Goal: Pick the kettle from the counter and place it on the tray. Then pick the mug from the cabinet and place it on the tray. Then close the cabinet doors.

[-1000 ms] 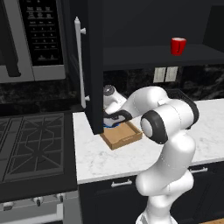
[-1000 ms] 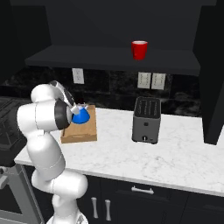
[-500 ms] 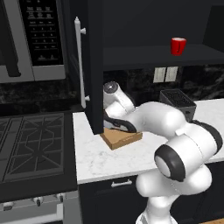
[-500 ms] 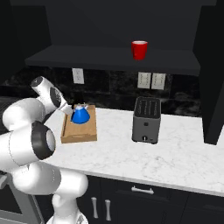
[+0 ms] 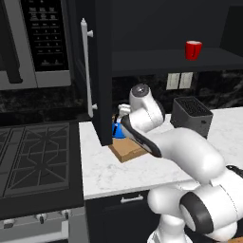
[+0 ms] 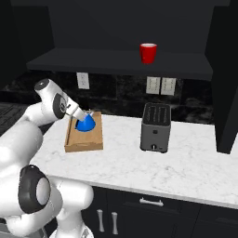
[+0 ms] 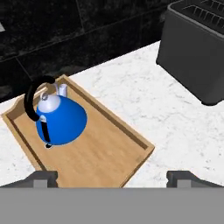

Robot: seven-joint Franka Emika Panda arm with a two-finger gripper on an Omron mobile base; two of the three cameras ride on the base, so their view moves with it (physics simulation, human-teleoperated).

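A white marble counter (image 6: 186,158) runs under the open black cabinet (image 5: 102,71). The kettle (image 7: 59,120) sits on the tray (image 7: 105,157) at its ten o'clock corner, leaving room for the mug (image 6: 148,52), which waits on the shelf. The gripper (image 7: 111,177) hangs above, fingers spread wide and empty.

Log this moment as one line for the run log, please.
stage: kettle placed | kettle: upright on tray | pincer: open, above tray, holding nothing | mug: on cabinet shelf | cabinet door: open
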